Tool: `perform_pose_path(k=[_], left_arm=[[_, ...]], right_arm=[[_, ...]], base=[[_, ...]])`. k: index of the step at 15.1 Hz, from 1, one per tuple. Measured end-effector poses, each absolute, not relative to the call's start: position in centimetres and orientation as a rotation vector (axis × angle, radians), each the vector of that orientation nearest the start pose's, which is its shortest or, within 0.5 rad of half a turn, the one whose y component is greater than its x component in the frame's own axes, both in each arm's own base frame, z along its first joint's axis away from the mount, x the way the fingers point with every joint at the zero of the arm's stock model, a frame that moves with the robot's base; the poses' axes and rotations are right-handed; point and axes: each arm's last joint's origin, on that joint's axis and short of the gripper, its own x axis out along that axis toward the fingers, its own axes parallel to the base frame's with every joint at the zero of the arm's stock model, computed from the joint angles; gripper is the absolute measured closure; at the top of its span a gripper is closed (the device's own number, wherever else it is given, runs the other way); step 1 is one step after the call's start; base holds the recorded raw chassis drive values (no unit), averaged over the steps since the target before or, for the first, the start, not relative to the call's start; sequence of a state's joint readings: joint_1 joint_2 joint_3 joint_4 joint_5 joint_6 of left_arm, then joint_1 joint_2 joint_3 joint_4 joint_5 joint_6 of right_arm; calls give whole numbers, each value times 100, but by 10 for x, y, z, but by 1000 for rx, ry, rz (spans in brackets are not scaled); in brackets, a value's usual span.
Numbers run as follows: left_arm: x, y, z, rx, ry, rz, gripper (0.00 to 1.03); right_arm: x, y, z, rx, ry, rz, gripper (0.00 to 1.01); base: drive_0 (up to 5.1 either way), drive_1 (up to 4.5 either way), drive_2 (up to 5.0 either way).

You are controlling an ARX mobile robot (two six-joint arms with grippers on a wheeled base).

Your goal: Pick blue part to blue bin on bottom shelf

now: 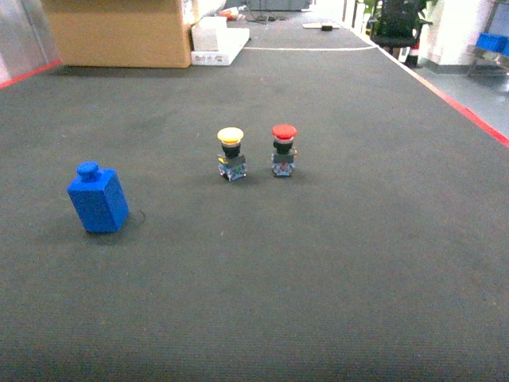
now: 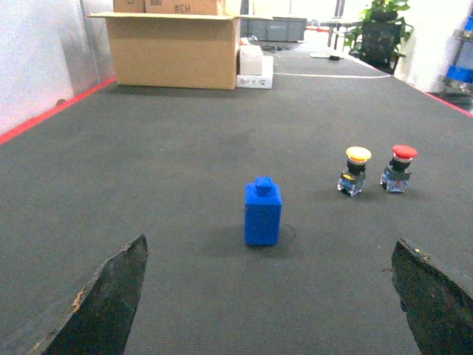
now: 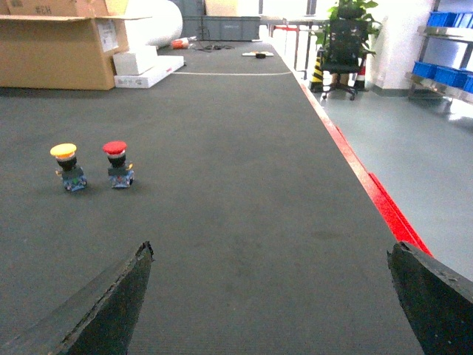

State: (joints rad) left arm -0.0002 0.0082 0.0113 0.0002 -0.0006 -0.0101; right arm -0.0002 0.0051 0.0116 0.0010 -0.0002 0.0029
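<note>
- blue part [image 1: 98, 199] upright on dark mat [image 1: 318, 263], near left, nothing touching it
- yellow button [image 1: 231, 153] and red button [image 1: 283, 149] side by side, farther right
- left gripper [image 2: 270, 296] fingers spread wide, part between and beyond them
- right gripper [image 3: 270, 296] spread wide, holding nothing
- cardboard box [image 1: 119, 32] far left

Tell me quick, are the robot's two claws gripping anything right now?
Left gripper: open, holding nothing; the blue part stands ahead of it.
Right gripper: open, holding nothing.
</note>
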Motion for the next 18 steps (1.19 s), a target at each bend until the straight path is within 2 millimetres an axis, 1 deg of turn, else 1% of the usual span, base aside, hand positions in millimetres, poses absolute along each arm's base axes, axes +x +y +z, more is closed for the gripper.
perform_pose_path(k=[12, 13, 14, 15, 16, 18], left_arm=[[98, 0, 166, -10, 1, 0, 5], [98, 0, 165, -19, 30, 12, 5], [99, -2, 163, -50, 137, 71, 5], [105, -5, 161, -75, 198, 134, 5], [113, -7, 161, -92, 206, 165, 5], [143, -11, 170, -114, 151, 155, 5]], right_arm=[[97, 0, 167, 2, -2, 0, 3], [97, 0, 167, 2, -2, 0, 3], [97, 0, 167, 3, -2, -1, 3], [97, 0, 167, 3, -1, 0, 3], [97, 0, 167, 2, -2, 0, 3], [97, 0, 167, 2, -2, 0, 3]], base=[[0, 0, 0], [0, 0, 0], [0, 0, 0], [0, 0, 0], [0, 0, 0], [0, 0, 0]])
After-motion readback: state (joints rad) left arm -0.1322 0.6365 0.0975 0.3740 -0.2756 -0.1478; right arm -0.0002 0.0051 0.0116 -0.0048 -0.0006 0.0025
